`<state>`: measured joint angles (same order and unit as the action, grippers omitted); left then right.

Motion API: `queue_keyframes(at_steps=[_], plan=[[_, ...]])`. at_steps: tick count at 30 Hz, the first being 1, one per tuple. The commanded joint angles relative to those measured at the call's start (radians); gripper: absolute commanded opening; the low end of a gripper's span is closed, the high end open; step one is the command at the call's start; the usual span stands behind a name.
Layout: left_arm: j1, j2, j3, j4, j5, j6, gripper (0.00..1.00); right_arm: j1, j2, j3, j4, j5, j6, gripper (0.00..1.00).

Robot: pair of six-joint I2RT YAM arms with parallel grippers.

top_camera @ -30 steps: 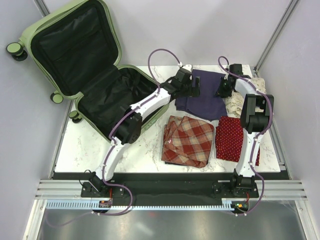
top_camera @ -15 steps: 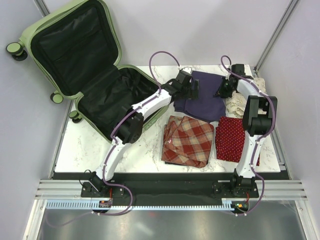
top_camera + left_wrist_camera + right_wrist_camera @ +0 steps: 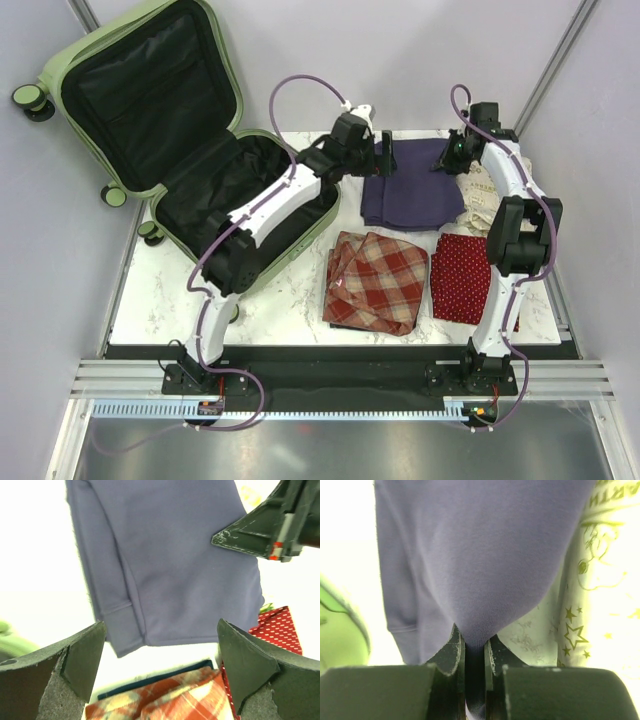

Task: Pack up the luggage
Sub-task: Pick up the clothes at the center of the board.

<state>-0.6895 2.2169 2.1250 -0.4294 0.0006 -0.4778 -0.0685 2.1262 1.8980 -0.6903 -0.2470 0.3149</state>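
The sage-green luggage [image 3: 70, 60] lies open at the back left, its black lining showing. A navy blue garment [image 3: 410, 195] lies at the back middle of the table; it also shows in the left wrist view [image 3: 175, 565] and the right wrist view [image 3: 480, 550]. My right gripper [image 3: 452, 157] is shut on the garment's far right edge, cloth pinched between the fingers [image 3: 451, 652]. My left gripper [image 3: 385, 160] is open and empty above the garment's left edge. A red plaid garment [image 3: 375, 280] and a red dotted cloth [image 3: 462, 275] lie in front.
A cream cloth with star print [image 3: 600, 580] lies under the navy garment at the back right [image 3: 487, 190]. A dark blue item [image 3: 150, 685] lies under the plaid garment. White walls close in on both sides. The marble table [image 3: 180, 300] ends at a black front edge.
Both grippers have moved toward the back of the table. The navy garment has shifted right and back with the right gripper. The left gripper has risen and stayed wide open over its left edge.
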Motion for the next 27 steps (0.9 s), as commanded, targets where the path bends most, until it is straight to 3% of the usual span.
queue_keyframes(at_steps=[1, 10, 27], plan=[[0.022, -0.105, -0.029, -0.011, 0.035, -0.025, 1.0, 0.012, -0.086, 0.111, 0.006, -0.006, 0.012, 0.0], [0.067, -0.212, -0.132, -0.037, 0.079, -0.028, 1.0, 0.047, -0.098, 0.24, -0.032, -0.012, 0.03, 0.0], [0.206, -0.405, -0.151, -0.135, 0.093, -0.019, 1.0, 0.154, -0.158, 0.498, -0.054, 0.028, 0.079, 0.0]])
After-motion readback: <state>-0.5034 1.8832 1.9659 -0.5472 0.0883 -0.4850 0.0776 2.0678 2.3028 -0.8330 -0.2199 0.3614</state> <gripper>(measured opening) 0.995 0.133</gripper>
